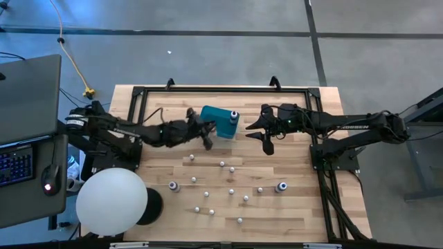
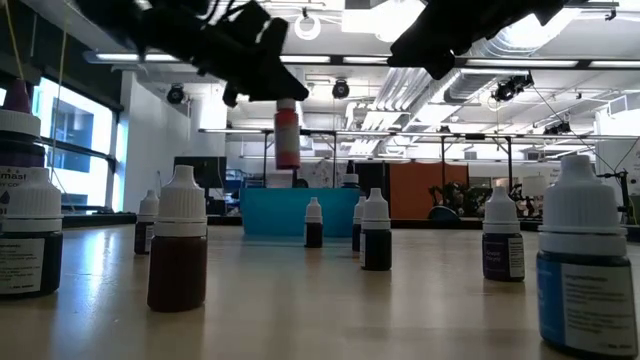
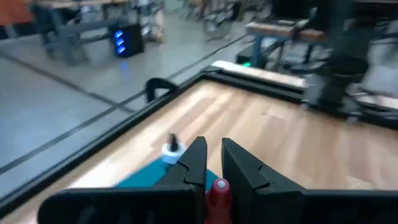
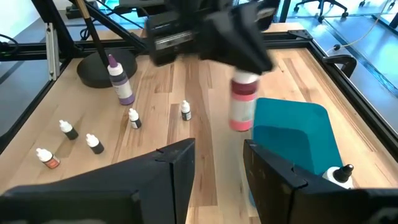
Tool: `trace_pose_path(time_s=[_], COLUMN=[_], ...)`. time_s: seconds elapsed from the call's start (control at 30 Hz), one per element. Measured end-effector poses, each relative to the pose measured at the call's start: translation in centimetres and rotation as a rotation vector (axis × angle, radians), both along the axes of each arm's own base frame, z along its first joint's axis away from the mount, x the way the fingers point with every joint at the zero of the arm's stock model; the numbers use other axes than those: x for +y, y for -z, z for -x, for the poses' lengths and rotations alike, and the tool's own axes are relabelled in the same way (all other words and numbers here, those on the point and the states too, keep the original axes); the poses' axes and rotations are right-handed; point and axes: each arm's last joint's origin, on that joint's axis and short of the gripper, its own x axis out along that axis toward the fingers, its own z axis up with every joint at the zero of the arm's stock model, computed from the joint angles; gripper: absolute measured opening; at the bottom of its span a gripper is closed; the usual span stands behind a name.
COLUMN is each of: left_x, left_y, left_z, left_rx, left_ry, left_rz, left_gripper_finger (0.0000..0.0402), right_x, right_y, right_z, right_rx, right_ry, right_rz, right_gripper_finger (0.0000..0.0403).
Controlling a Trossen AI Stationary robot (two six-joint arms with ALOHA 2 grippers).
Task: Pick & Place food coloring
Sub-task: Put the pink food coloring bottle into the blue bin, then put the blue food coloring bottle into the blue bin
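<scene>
My left gripper (image 1: 206,138) is shut on one red food coloring bottle (image 2: 287,135), raised above the table beside the teal box (image 1: 220,121). The right wrist view shows that bottle (image 4: 242,102) hanging next to the box (image 4: 292,134). Another small bottle (image 4: 341,175) sits at the box's edge. Several white-capped bottles (image 1: 221,181) stand upright on the wooden table. To the right of the box hovers my right gripper (image 1: 261,134), open and holding nothing. My left gripper pinches the red bottle's top end (image 2: 287,104) between its two fingers (image 3: 194,163). The fingers reach in about level from the table's left side. The bottle hangs upright below them, lifted clear of the table, close to the teal box.
A black frame (image 1: 142,90) runs along the table's far and side edges. A white globe on a black base (image 1: 111,197) stands at the near left corner. A taller purple bottle (image 4: 121,81) stands among the small ones. A laptop and keyboard (image 1: 24,124) lie off the table's left.
</scene>
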Motion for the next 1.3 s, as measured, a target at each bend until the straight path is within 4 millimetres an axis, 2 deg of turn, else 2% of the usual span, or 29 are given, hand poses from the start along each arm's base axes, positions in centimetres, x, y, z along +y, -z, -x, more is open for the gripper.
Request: trace_pose_path(time_s=[0.07, 0.13, 0.4, 0.53, 0.8, 1.0, 1.3], left_x=[1.3, 2.5, 6.1, 7.3, 9.2, 9.9, 10.4], left_y=[-0.8, -0.6, 3.9, 4.9, 7.3, 7.6, 6.0], left_z=[-0.4, -0.9, -2.8, -3.7, -5.7, -7.5, -8.9], left_rx=[-0.003, -0.03, -0.002, -0.088, -0.03, -0.015, 0.045], left_ry=[-0.047, -0.054, -0.1, -0.089, -0.108, -0.093, -0.094], left_rz=[0.015, 0.028, 0.064, 0.054, 0.063, 0.067, 0.01], left_gripper_finger=[0.0021, 0.0021, 0.0021, 0.0021, 0.0026, 0.0068, 0.0075], right_x=[0.0, 0.0, 0.0, 0.0, 0.0, 0.0, 0.0], right_y=[0.0, 0.0, 0.0, 0.1, 0.1, 0.1, 0.3], right_z=[0.0, 0.0, 0.0, 0.0, 0.0, 0.1, 0.1], right_rx=[0.0, 0.001, 0.004, 0.007, 0.008, 0.016, 0.033], right_ry=[-0.001, -0.001, -0.001, -0.001, -0.001, -0.001, 0.0], right_rz=[0.0, 0.0, 0.001, 0.0, 0.0, -0.001, -0.004], right_gripper_finger=[0.0129, 0.0129, 0.0129, 0.0129, 0.0129, 0.0129, 0.0129])
